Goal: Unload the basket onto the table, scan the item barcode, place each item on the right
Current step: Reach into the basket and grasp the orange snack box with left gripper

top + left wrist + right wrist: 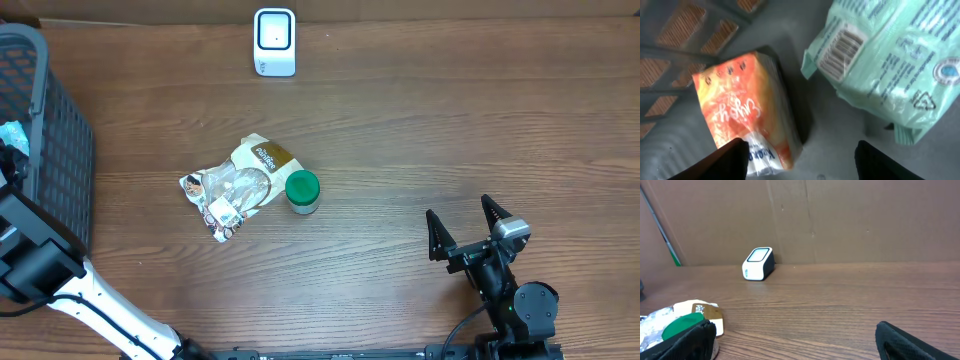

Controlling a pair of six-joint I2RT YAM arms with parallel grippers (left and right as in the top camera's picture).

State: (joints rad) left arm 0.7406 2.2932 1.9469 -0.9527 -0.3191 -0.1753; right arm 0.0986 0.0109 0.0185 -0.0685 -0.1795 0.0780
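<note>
In the left wrist view my left gripper [802, 160] hangs open inside the grey basket. An orange and white packet [742, 112] lies below it, its white end against the left finger, while the right finger stands well clear. Beside the packet lies a pale green pack [890, 60] with its barcode [842, 47] facing up. The white scanner [274, 42] stands at the back edge of the table and shows in the right wrist view as the scanner [758, 263]. My right gripper [465, 225] hovers open and empty over the table at the front right.
The dark mesh basket [45, 120] fills the left edge of the table. A clear bag with a brown label [238, 185] and a green-lidded jar [302, 190] lie mid-table. A brown cardboard wall [840, 220] backs the table.
</note>
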